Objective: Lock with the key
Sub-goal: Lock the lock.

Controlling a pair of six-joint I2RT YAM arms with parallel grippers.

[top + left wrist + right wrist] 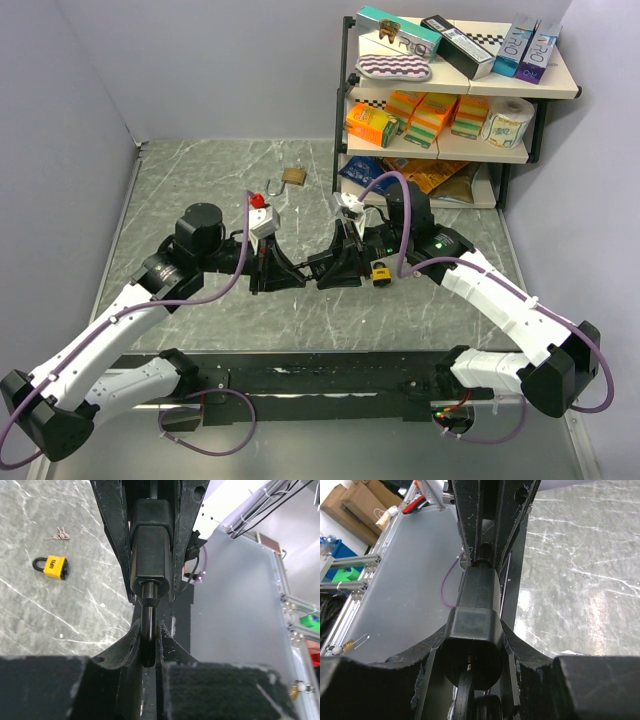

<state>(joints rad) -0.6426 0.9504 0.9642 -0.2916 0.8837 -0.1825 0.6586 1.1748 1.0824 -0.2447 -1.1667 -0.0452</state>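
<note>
Between the two arms, over the middle of the tabletop (200, 175), sits a black padlock (150, 545). The right tool (472, 630) is clamped on its body, one finger on each flank, while the left tool (148, 636) is clenched on its shackle (146, 622) (the two tools meet nose to nose). A key shows in the lock's end face in the right wrist view. A small bunch of keys (59, 534) lies on the marble just beside a yellow padlock (54, 566). Farther back lies a brass padlock (293, 176), near a stocked shelf (562, 78).
</note>
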